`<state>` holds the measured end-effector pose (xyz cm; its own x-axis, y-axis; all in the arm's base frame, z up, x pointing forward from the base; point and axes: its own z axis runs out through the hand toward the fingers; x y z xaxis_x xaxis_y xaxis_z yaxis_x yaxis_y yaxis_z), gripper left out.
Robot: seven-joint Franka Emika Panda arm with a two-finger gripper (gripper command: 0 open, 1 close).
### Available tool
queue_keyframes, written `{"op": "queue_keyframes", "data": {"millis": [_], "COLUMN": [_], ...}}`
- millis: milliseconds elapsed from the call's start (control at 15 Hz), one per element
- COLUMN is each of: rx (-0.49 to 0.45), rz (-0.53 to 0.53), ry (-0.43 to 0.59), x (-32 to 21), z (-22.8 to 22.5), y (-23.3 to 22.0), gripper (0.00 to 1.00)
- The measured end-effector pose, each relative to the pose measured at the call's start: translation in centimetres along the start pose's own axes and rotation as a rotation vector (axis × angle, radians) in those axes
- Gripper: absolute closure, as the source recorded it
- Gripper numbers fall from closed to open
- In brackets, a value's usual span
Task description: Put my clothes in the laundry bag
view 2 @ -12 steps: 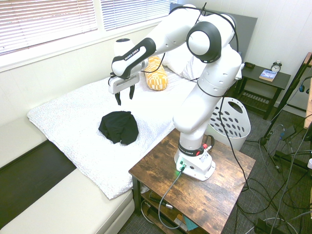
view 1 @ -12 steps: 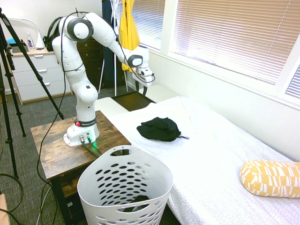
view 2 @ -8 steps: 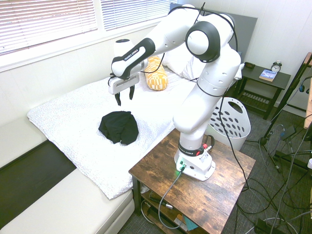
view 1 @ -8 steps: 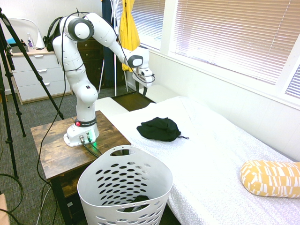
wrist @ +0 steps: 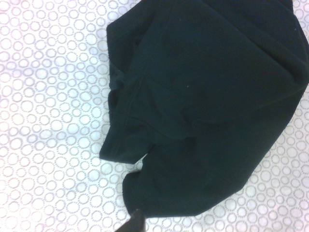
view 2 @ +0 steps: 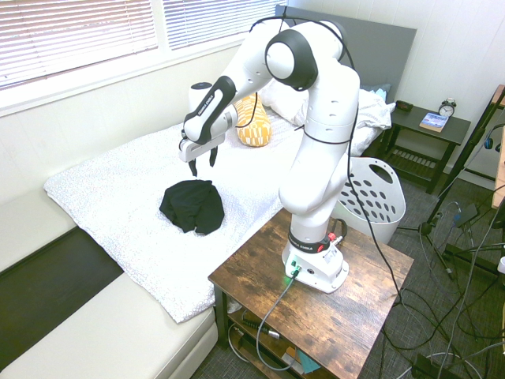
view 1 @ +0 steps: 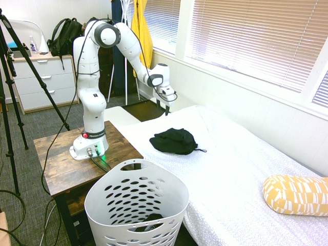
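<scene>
The clothes (view 1: 174,141) are a crumpled black garment with a thin cord, lying on the white bedspread near the bed's foot. They also show in the second exterior view (view 2: 192,205) and fill most of the wrist view (wrist: 203,106). My gripper (view 1: 165,105) hangs open above the bed, a short way over the garment and slightly beyond it toward the window (view 2: 201,162), touching nothing. The laundry bag (view 1: 102,205) is a tall white holed basket on the floor between the bed and the arm's table (view 2: 371,201). Something dark lies at its bottom.
A yellow patterned pillow (view 1: 296,193) lies further up the bed. The arm stands on a wooden side table (view 1: 56,159). A yellow garment (view 1: 141,31) hangs by the window and a black backpack (view 1: 64,36) sits on a dresser. A nightstand (view 2: 426,126) stands beyond the basket.
The arm has swung out and down, which brings the open gripper lower and closer over the black garment. The garment and the basket have not moved.
</scene>
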<state>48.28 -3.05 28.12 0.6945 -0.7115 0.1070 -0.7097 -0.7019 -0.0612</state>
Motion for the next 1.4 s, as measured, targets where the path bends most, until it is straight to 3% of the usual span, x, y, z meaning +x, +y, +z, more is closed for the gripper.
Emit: {"op": "queue_keyframes", "data": {"millis": [400, 1400], "rx": [-0.05, -0.064], "rz": [-0.043, -0.147], "ry": [0.028, -0.004], "x": [5.3, 13.6], "z": [8.4, 19.5], "y": [-1.8, -5.9], "gripper": [0.0, 0.0]}}
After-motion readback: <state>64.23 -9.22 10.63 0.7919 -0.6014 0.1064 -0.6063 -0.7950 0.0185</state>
